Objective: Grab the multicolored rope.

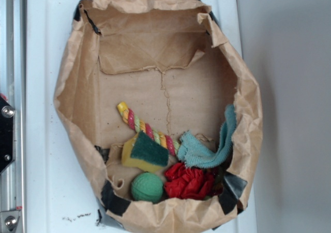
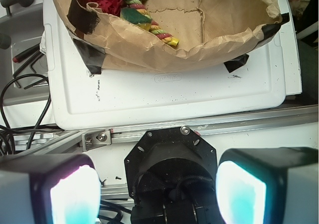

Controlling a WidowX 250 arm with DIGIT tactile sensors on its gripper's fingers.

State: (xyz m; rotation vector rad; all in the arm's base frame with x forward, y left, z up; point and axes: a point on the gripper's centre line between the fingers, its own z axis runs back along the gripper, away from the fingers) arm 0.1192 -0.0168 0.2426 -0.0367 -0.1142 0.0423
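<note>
The multicolored rope (image 1: 147, 128), twisted yellow, pink, green and white, lies slantwise on the floor of the brown paper bag (image 1: 77, 88). Its lower end is tucked under a yellow sponge with a green top (image 1: 145, 151) and against a teal cloth (image 1: 209, 147). In the wrist view the rope (image 2: 160, 33) shows just inside the bag's near wall (image 2: 149, 52). My gripper (image 2: 157, 186) is open, its glowing pads (image 2: 75, 196) far apart with nothing between them. It hangs outside the bag, over the black arm base and well short of the rope. The exterior view does not show the gripper.
A green ball (image 1: 147, 186) and a red ruffled fabric ball (image 1: 190, 181) sit at one end of the bag. The bag stands on a white plastic board (image 2: 174, 94). A metal rail (image 2: 239, 120) borders the board; cables and hex keys (image 2: 22, 59) lie left of it.
</note>
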